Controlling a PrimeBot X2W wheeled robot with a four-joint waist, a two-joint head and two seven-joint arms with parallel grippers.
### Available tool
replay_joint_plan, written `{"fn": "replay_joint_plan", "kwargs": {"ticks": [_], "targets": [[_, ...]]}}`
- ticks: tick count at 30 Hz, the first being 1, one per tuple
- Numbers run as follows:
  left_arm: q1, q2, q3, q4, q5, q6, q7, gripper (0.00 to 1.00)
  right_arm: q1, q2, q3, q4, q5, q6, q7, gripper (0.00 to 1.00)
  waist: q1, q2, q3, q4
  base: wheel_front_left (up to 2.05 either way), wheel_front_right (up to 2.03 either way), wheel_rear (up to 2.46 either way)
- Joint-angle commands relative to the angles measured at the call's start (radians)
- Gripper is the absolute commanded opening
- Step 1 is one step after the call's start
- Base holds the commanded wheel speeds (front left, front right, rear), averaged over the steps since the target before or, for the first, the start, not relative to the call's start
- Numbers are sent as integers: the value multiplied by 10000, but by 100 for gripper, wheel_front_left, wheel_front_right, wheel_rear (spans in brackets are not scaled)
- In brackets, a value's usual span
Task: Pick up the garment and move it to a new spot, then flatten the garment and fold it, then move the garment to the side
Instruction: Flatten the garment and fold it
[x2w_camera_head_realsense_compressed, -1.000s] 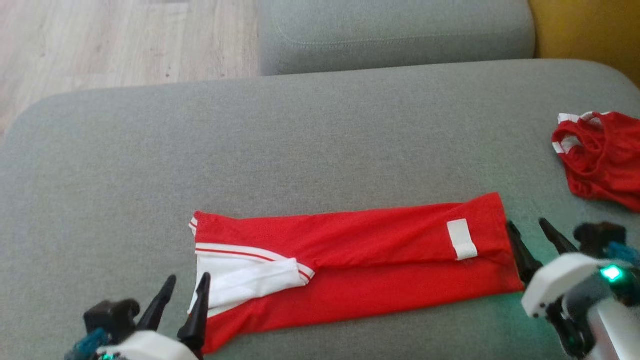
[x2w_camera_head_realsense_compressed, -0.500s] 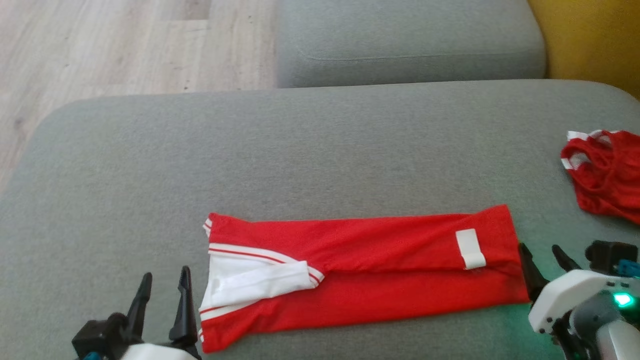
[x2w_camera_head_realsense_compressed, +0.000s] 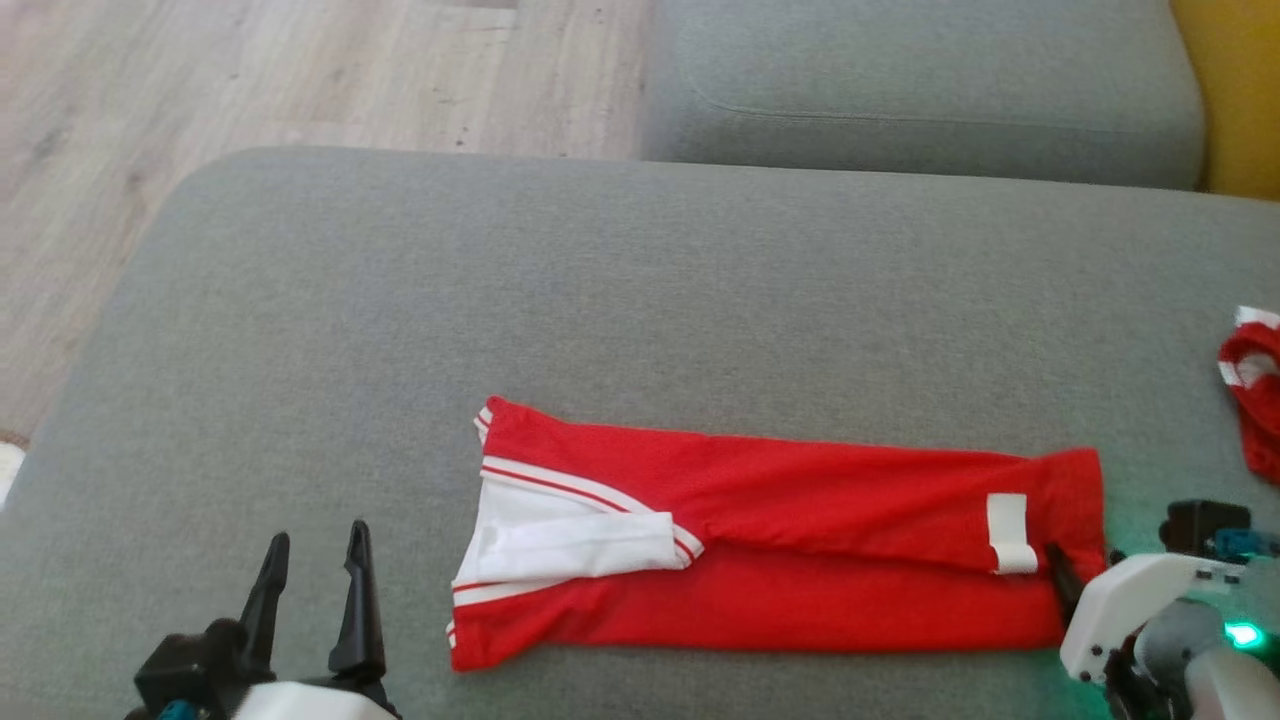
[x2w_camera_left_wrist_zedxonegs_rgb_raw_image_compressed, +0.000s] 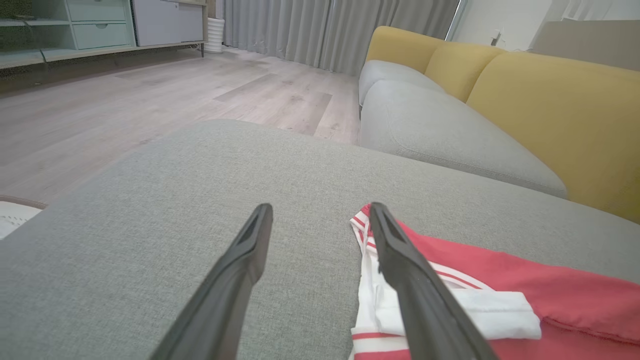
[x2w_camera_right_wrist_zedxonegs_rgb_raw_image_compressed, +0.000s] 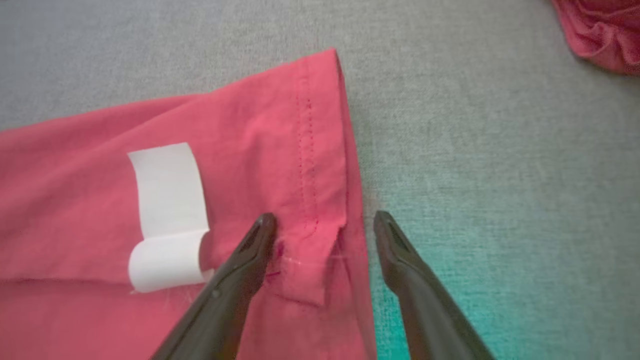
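The left end effector (x2w_camera_head_realsense_compressed: 318, 533) has drawn back from the garment's (x2w_camera_head_realsense_compressed: 780, 540) lower left corner, where one finger overlapped the cloth a second ago. The right end effector (x2w_camera_right_wrist_zedxonegs_rgb_raw_image_compressed: 325, 216), which was just beside the right hem, now reaches over it. The whole head view has also shifted, which is the camera turning, not the cloth sliding.

The red garment lies folded into a long band across the near part of the grey sofa cushion (x2w_camera_head_realsense_compressed: 600, 300). Its white-trimmed end (x2w_camera_head_realsense_compressed: 560, 545) points toward the left end effector and its white label (x2w_camera_head_realsense_compressed: 1008, 530) is near the right one.

The left end effector's fingers are spread wide and hold nothing. It sits near the garment's left end, apart from it in the head view.

The right end effector is also spread wide. In the right wrist view one finger lies over the stitched hem beside the label and the other over bare cushion, so the hem edge runs between them.

A second red garment (x2w_camera_head_realsense_compressed: 1255, 400) lies crumpled at the far right.
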Motion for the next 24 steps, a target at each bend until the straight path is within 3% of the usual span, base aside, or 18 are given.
{"fn": "replay_joint_plan", "kwargs": {"ticks": [1,4,5,7,8,9,16,24], "targets": [[-460,213,402,-358,73,93,-13,100,-430,-140,228,-105,-31,65,5,100,0,0,-20,64,0,0,0],[-439,233,382,-377,85,120,4,100,-466,-96,286,261,-46,65,74,100,0,0,-59,110,0,0,0],[-434,243,379,-389,90,131,11,100,-490,-78,309,364,-34,65,87,95,0,0,-73,113,0,0,0],[-415,268,378,-415,99,156,23,100,-557,-49,386,520,-17,65,60,44,0,0,-102,81,0,0,0],[-407,288,374,-428,110,162,26,100,-596,-36,434,585,-8,65,28,29,0,0,-117,50,0,0,0],[-395,301,371,-437,117,173,31,100,-645,-23,472,632,9,65,-35,0,0,0,-139,5,0,0,0],[-307,276,320,-481,122,225,-20,100,-1082,-234,429,733,90,65,-481,0,0,0,-397,-550,0,0,0],[-314,172,238,-344,95,170,-165,100,-1010,-1039,-253,-96,154,65,-333,0,0,0,-649,-1291,0,0,0]]}}
